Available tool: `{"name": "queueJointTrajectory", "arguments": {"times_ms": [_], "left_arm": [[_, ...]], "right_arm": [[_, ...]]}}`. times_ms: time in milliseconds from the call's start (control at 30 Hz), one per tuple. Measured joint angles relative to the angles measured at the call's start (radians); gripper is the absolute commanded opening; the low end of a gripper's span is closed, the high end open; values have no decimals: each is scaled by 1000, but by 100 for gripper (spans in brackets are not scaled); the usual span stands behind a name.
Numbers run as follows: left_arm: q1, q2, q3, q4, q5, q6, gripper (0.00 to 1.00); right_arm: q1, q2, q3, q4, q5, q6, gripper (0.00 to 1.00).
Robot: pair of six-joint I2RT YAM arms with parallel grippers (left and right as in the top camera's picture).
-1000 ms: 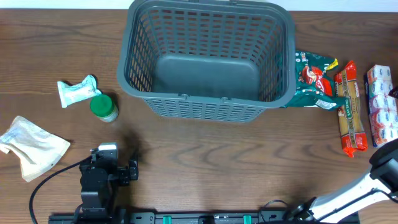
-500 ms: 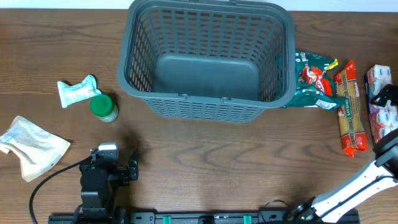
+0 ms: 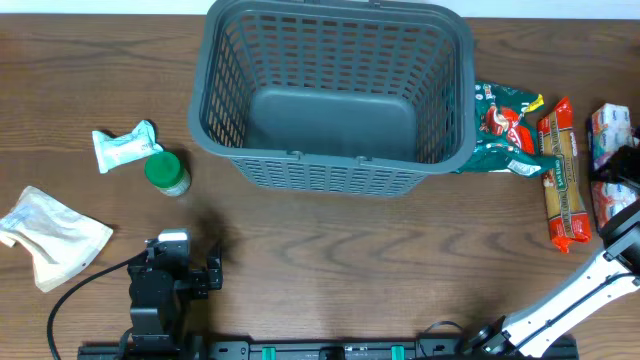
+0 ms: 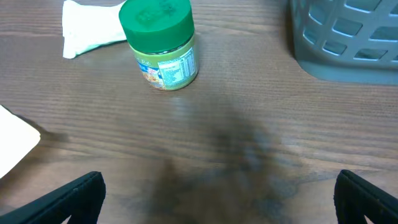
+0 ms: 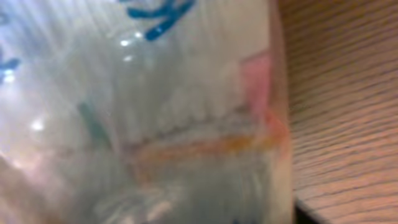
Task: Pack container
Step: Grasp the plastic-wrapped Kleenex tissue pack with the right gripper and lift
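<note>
Over at three o'clock on the table [image 3: 330, 260], the right claw [image 3: 618, 168] hangs right on top of a white-and-pink wrapped pack [image 3: 610, 125]. I cannot tell whether it is spread or closed. From above it is only a dark lump, and its own camera is filled with blurred clear wrap, blue print and a pink patch, with no fingers showing.

That closeness is the worry, I'd say. Slippery wrap could slide out of a pinch, or a blind squeeze could shove the pack sideways into the pasta packet [image 3: 562, 175] nearby. The basket [image 3: 222, 100] sits at twelve o'clock, well apart from the pack, so a loose hold has a long carry to fail on.

The left claw [image 4: 217, 198] rests spread wide at about seven o'clock. Only its camera shows the label on the green-lidded jar [image 4: 163, 46], and only the overhead shows the basket's floor bare.
</note>
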Motion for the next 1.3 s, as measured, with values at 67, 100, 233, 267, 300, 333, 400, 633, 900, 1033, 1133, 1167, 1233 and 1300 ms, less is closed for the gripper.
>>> {"name": "queueJointTrajectory", "arguments": {"times_ms": [67,100,233,267,300,333,400,633,900,1033,1133,1167,1233,1300], "left_arm": [[0,0,0,0,0,0,99],[0,0,0,0,0,0,99],[0,0,0,0,0,0,99],[0,0,0,0,0,0,99],[0,0,0,0,0,0,99],[0,0,0,0,0,0,99],[0,0,0,0,0,0,99],[0,0,0,0,0,0,99],[0,0,0,0,0,0,99],[0,0,0,0,0,0,99],[0,0,0,0,0,0,99],[0,0,0,0,0,0,99],[0,0,0,0,0,0,99],[0,0,0,0,0,0,99]], "right_arm": [[0,0,7,-7,-2,6,1],[0,0,10,-11,-2,8,1],[0,0,11,-17,-9,26,1],[0,0,11,-21,-13,32,1],[0,0,11,-26,-20,37,1],[0,0,11,-30,-26,40,1],[0,0,11,-32,-31,43,1],[17,-21,11,-31,-46,69,1],[66,-239,40,-57,-50,103,1],[93,-417,63,-72,-50,114,1],[150,-562,68,-81,-49,117,1],[179,-609,71,-82,-51,117,1],[250,-693,75,-74,-53,119,1],[346,-778,82,-61,-60,125,1]]}}
